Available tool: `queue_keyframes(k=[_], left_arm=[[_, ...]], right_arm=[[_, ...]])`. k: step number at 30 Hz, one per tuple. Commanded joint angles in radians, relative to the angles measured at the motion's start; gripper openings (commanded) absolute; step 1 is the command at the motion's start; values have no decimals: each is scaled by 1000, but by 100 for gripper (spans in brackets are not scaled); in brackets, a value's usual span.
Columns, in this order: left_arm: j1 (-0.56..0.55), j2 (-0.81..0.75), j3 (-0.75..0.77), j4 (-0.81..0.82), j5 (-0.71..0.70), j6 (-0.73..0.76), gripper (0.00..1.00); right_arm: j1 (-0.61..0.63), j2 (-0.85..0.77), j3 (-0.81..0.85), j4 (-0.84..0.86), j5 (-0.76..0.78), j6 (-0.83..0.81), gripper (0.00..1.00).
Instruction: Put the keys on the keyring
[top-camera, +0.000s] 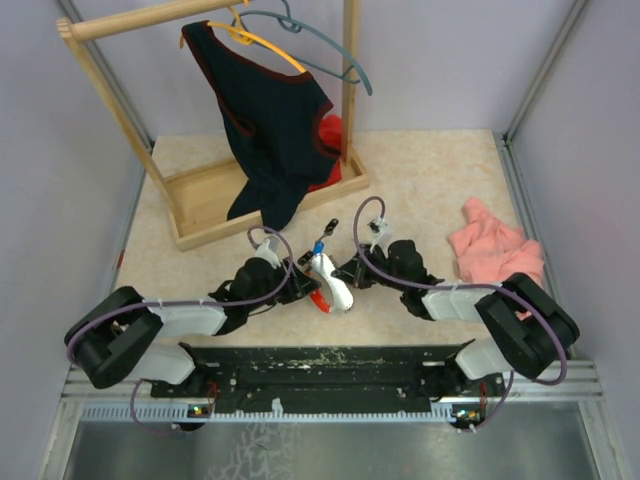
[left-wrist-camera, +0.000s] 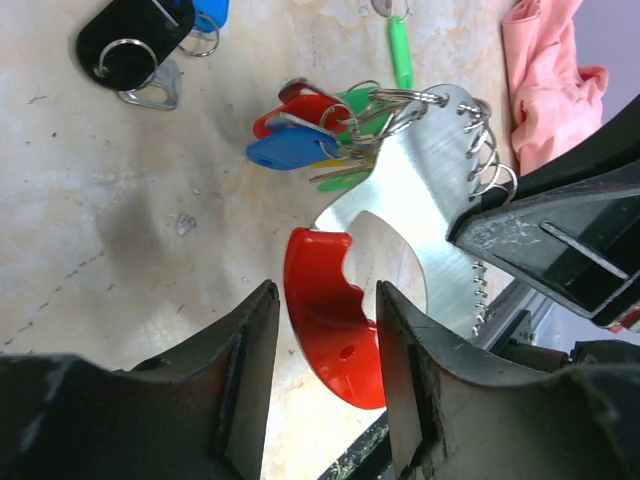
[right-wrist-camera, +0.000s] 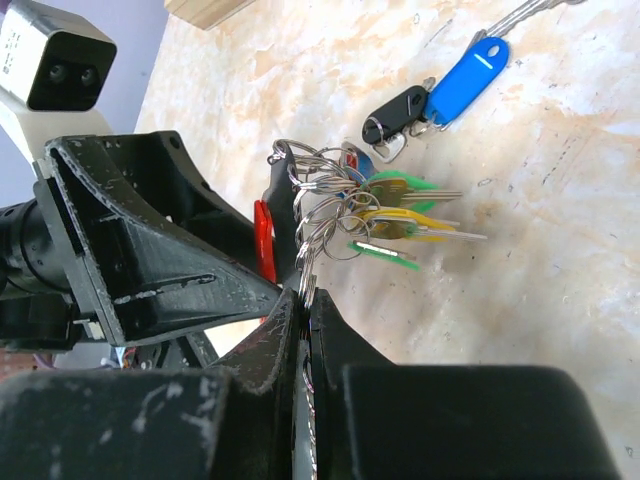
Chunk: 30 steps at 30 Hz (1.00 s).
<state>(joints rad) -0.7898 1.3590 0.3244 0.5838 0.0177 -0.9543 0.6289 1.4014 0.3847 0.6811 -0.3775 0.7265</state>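
Note:
The keyring (left-wrist-camera: 420, 190), a flat grey metal loop with a red part (left-wrist-camera: 330, 320), stands on edge between my two grippers (top-camera: 330, 282). A bunch of keys (left-wrist-camera: 310, 140) with red, blue, green and yellow heads hangs from small wire rings on its metal edge; it also shows in the right wrist view (right-wrist-camera: 400, 215). My left gripper (left-wrist-camera: 326, 290) has its fingers on either side of the red part, still closing. My right gripper (right-wrist-camera: 305, 295) is shut on the metal edge with the wire rings. A loose green key (left-wrist-camera: 400, 50) lies on the table beyond.
A black fob (right-wrist-camera: 395, 110) and a blue tag (right-wrist-camera: 475, 75) with keys lie on the table behind the keyring. A wooden rack (top-camera: 200, 200) with a dark garment (top-camera: 270, 120) and hangers stands at the back left. A pink cloth (top-camera: 495, 250) lies at the right.

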Motion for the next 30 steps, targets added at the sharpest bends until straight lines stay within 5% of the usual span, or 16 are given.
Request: queue_keyframes(k=[1, 6, 17, 21, 25, 30], left_arm=[[4, -9, -12, 93, 26, -47, 46], [4, -29, -80, 256, 42, -96, 38], [26, -33, -192, 677, 186, -147, 38], [38, -13, -214, 802, 226, -153, 28], [90, -23, -215, 801, 294, -140, 2], [163, -142, -162, 486, 382, -40, 0]], right_arm=[[19, -40, -19, 170, 52, 23, 0], [19, -27, -54, 291, 41, 79, 0], [17, -32, -68, 445, -15, 173, 0], [14, -39, -66, 465, -36, 185, 0], [-14, -52, -90, 493, -57, 181, 13], [-63, -107, -111, 467, -115, 111, 30]])
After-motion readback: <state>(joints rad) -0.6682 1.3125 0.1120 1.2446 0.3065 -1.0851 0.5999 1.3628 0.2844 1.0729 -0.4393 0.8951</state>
